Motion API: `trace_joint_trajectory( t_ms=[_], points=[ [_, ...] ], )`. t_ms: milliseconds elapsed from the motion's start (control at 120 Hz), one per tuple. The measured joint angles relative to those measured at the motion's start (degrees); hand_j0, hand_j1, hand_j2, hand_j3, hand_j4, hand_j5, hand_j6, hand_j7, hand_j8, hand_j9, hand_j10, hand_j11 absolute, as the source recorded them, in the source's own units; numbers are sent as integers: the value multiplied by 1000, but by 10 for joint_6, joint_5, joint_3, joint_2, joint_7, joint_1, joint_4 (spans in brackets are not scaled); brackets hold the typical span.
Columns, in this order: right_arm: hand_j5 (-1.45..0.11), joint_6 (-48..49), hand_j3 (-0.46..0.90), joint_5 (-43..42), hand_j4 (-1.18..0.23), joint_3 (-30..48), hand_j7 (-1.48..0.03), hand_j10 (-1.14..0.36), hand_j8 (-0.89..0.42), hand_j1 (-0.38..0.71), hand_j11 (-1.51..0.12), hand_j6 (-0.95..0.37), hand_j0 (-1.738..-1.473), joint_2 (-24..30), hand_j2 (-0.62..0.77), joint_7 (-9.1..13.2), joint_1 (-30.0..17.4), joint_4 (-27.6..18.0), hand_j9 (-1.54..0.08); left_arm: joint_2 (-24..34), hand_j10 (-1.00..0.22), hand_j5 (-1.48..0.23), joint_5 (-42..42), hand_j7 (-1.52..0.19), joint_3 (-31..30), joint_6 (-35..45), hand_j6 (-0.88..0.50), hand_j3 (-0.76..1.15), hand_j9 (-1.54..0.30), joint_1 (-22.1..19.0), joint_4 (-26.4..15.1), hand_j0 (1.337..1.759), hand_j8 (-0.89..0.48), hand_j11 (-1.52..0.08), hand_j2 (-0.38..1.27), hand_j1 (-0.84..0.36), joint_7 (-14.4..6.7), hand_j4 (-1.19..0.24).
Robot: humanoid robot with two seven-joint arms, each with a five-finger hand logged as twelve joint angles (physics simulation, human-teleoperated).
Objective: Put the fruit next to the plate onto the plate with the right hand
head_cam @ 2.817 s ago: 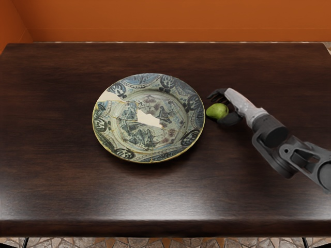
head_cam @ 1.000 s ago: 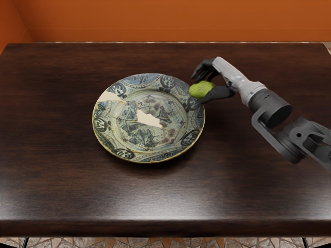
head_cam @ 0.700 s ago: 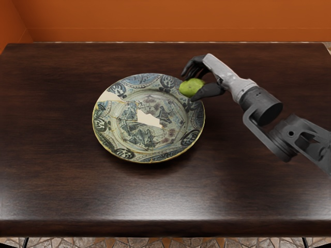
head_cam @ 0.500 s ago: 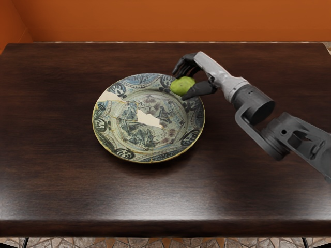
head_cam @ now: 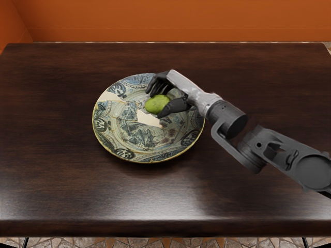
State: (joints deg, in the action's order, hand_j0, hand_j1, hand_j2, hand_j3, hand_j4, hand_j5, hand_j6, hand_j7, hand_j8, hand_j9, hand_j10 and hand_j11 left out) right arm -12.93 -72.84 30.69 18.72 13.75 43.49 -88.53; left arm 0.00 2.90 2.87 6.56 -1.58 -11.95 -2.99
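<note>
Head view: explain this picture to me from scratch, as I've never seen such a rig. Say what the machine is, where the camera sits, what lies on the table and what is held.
This is a simulator's render, seen from a humanoid robot's head, looking down at a slant on a dark brown wooden table. The grey and black arm entering from the right ends in the robot's five-finger right hand. On the table lies one round ceramic plate with a blue-green painted pattern. The hand is over the plate's middle, closed around a small green fruit. Whether the fruit touches the plate cannot be told. The left arm is out of view.
</note>
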Motion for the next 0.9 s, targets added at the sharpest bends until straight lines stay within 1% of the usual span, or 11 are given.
trace_joint_trajectory(
  t_ms=[158, 250, 308, 375, 500, 658, 750, 783, 817, 858, 900],
  points=[
    [-865, 0, 0, 0, -645, -13, -850, -555, -509, 283, -844, -653, -1658, -9, 447, 0, -1, 2, -852, 0, 0, 0, 0, 0, 0, 0, 0, 0, 0, 0, 0, 1658, 0, 0, 0, 349, 0, 0],
    [-841, -1, 0, -1, -632, -16, -830, -555, -510, 281, -824, -638, -1658, -10, 428, 0, -1, 2, -831, 0, 0, 0, 0, 0, 0, 0, 0, 0, 0, 0, 0, 1658, 0, 0, 0, 349, 0, 0],
    [-818, -1, 0, -1, -616, -17, -808, -552, -504, 269, -803, -621, -1658, -10, 378, 0, -1, 2, -809, 0, 0, 0, 0, 0, 0, 0, 0, 0, 0, 0, 0, 1658, 0, 0, 0, 349, 0, 0],
    [-764, -2, 0, -1, -578, -17, -757, -532, -495, 247, -753, -582, -1658, -11, 278, 0, -1, 4, -758, 0, 0, 0, 0, 0, 0, 0, 0, 0, 0, 0, 0, 1658, 0, 0, 0, 349, 0, 0],
    [-596, -5, 0, -1, -453, -15, -592, -428, -408, 140, -590, -455, -1658, -10, 124, 0, 0, 6, -592, 0, 0, 0, 0, 0, 0, 0, 0, 0, 0, 0, 0, 1658, 0, 0, 0, 349, 0, 0],
    [-320, -3, 0, -1, -244, -10, -318, -232, -224, -82, -317, -245, -1658, 3, 51, 0, 3, 6, -318, 0, 0, 0, 0, 0, 0, 0, 0, 0, 0, 0, 0, 1658, 0, 0, 0, 349, 0, 0],
    [-214, 24, 0, -1, -163, 8, -213, -156, -150, -170, -212, -164, -1658, 18, 32, 22, 7, 3, -213, 0, 0, 0, 0, 0, 0, 0, 0, 0, 0, 0, 0, 1658, 0, 0, 0, 349, 0, 0],
    [-185, 45, 0, 0, -142, 23, -184, -135, -131, -194, -184, -143, -1658, 22, 26, 34, 7, 3, -184, 0, 0, 0, 0, 0, 0, 0, 0, 0, 0, 0, 0, 1658, 0, 0, 0, 349, 0, 0],
    [-161, 69, 0, 8, -123, 41, -160, -117, -114, -214, -159, -124, -1658, 24, 22, 52, 7, 2, -160, 0, 0, 0, 0, 0, 0, 0, 0, 0, 0, 0, 0, 1658, 0, 0, 0, 349, 0, 0],
    [-135, 105, 0, 50, -103, 62, -134, -99, -96, -236, -134, -104, -1658, 32, 18, 74, 8, 1, -134, 0, 0, 0, 0, 0, 0, 0, 0, 0, 0, 0, 0, 1658, 0, 0, 0, 349, 0, 0],
    [-113, 145, 0, 107, -87, 79, -113, -83, -81, -254, -112, -88, -1658, 53, 14, 89, 14, 1, -113, 0, 0, 0, 0, 0, 0, 0, 0, 0, 0, 0, 0, 1658, 0, 0, 0, 349, 0, 0]
  ],
)
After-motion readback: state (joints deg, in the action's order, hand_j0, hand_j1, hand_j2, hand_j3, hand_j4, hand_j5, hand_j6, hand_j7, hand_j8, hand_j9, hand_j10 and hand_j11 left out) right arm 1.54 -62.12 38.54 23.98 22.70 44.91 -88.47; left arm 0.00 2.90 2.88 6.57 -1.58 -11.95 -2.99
